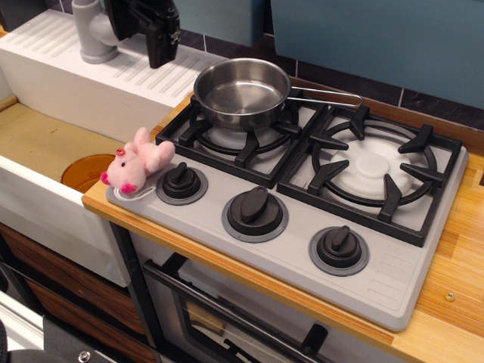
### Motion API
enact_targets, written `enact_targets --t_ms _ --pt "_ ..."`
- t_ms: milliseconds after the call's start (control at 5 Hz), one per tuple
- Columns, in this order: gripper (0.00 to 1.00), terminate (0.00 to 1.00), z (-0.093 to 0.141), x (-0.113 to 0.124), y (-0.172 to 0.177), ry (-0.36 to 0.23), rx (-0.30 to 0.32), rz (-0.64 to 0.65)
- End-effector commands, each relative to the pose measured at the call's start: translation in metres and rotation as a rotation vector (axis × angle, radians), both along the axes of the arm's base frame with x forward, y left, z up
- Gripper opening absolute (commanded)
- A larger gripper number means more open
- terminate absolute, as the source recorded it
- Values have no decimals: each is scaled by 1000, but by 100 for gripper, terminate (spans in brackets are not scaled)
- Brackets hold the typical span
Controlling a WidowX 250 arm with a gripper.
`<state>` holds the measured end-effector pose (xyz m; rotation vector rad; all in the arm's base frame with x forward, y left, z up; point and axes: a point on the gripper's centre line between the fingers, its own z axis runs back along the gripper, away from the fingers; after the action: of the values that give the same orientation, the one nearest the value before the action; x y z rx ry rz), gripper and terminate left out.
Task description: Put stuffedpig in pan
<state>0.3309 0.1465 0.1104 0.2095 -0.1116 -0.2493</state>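
You see three black knobs in a row; the stuffedpig (138,161) lies just beside the left knob (181,182). One pan (243,92) sits on the back left burner, well apart. Your claw (160,47) hangs above the white sink, and you cannot tell how wide it is. The surface (454,295) is wood.

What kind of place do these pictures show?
Probably a toy play kitchen: a two-burner stove with three black knobs, a white sink with a grey faucet, and an oven door below. A pan sits on one burner.
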Motion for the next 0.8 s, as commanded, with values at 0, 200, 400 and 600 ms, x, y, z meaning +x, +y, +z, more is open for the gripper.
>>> enact_targets --t_ms 0,200,400,600 --pt "100 0 23 -27 -13 -66 62 17" --pt "100 0 14 -37 -16 -72 51 23" --pt "100 0 2 -44 -16 -88 48 21" --pt "100 0 -9 -48 -15 -102 44 21"
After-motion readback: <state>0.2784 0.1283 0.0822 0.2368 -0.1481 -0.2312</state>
